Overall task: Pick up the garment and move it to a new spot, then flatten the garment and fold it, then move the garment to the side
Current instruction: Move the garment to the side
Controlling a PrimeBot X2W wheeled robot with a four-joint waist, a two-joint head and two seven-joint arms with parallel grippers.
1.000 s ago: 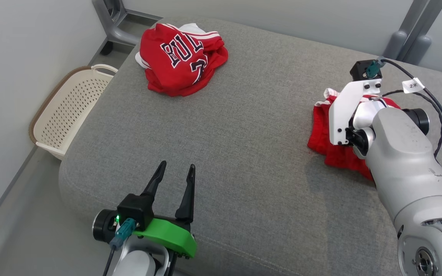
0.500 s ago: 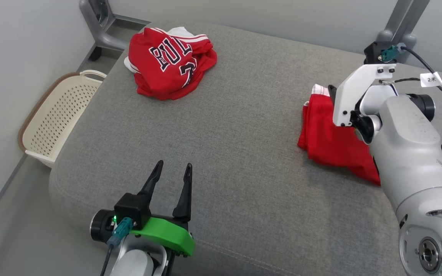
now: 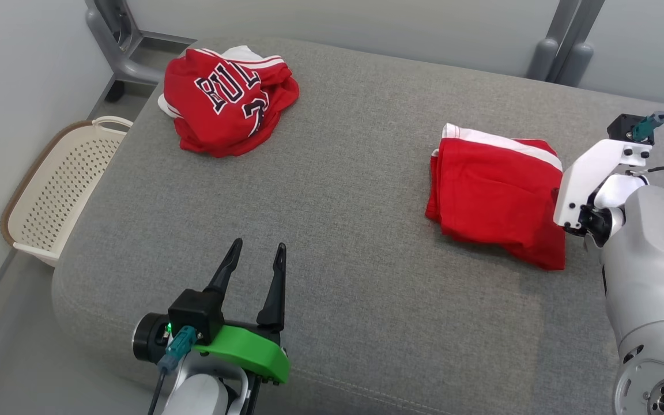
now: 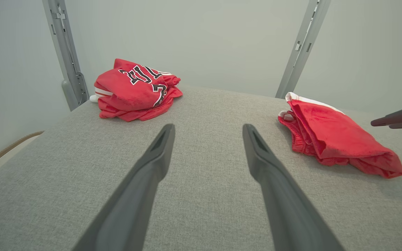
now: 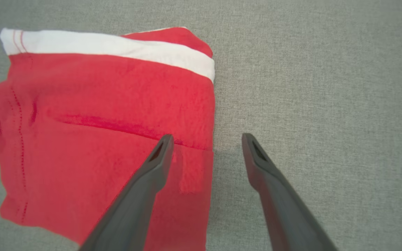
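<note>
Folded red fabric garment (image 3: 493, 202) with white waistband lies flat on grey cushion (image 3: 355, 230), at nine o'clock of the right gripper (image 5: 207, 136), fingers spread apart.

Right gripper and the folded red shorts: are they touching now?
Apart. The left wrist view shows the right gripper hanging above the folded red shorts, with grey cushion visible between them.

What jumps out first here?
Two red garments on the grey cushion: a folded pair of red shorts with a white band at right, a crumpled red jersey with black lettering at far left. The right gripper hangs open over the shorts' edge; the left gripper sits open near the front.
</note>
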